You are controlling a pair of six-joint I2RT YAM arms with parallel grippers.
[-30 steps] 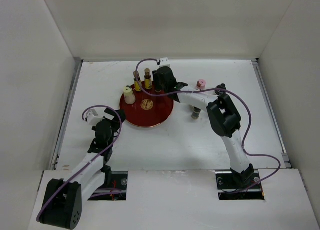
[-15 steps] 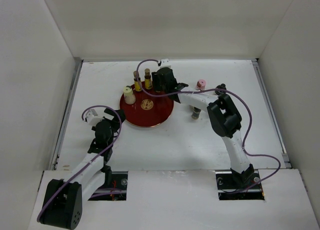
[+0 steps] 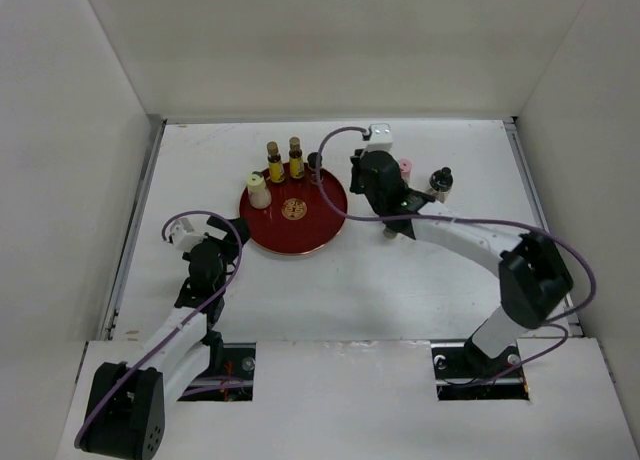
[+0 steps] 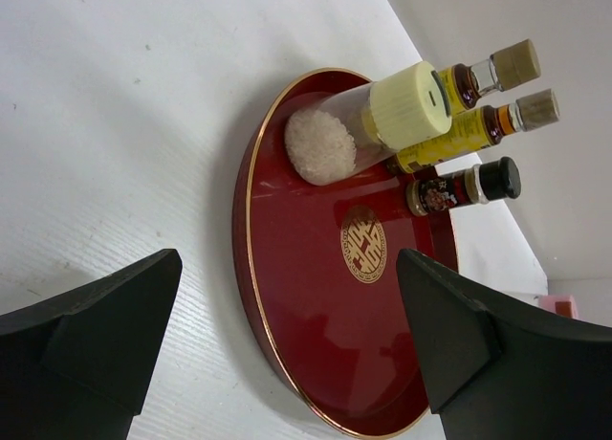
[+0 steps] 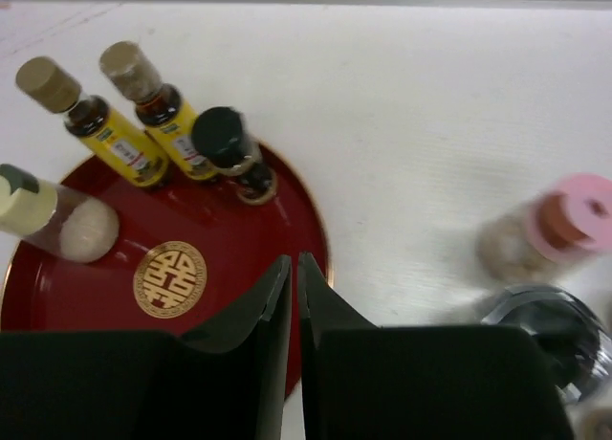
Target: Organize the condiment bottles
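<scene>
Top external showed you open white table [image 3: 330, 290] near the red tray's [image 3: 318, 232] rim; right gripper [image 5: 294, 263] was closed, empty, left gripper [image 4: 289, 263] spread wide.

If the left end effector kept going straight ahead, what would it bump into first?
Probably the near rim of the red tray, straight ahead of the left end effector, whose jaws stand open. The cream-capped bottle stands farther back on it. Depth is unclear.
</scene>
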